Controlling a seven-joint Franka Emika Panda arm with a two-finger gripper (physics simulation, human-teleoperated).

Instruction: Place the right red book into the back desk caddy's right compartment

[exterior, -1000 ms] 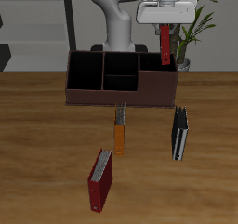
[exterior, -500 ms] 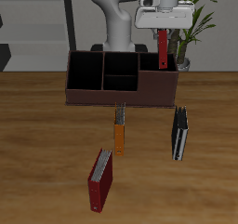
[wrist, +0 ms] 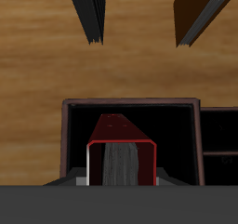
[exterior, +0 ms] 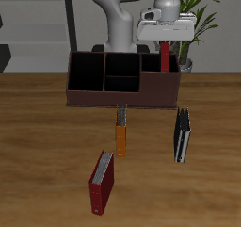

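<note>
1. Pincer poised above the back desk caddy, fingers closed flat against the covers of the right red book.
2. Book held upright, its lower part sunk behind the caddy's front wall, its upper part showing above the rim.
3. From the wrist view: right red book seen edge-on, red covers either side of a grey-white page block, reaching down into the right compartment.
4. Black compartment floor visible around the book, reddish-brown walls framing it; cannot tell whether the book's lower edge touches the floor.
5. Two small middle cells next along the caddy, both black inside, then the other big end section.
6. Slim orange book standing upright on the bench just in front of the caddy, nearer the front edge.
7. Dark book upright on the bench beside it, below the compartment end of the caddy.
8. Another red book nearest the front edge, well apart from the caddy, tilted on the wood.
9. Potted plant behind the caddy, past the pincer.
</note>
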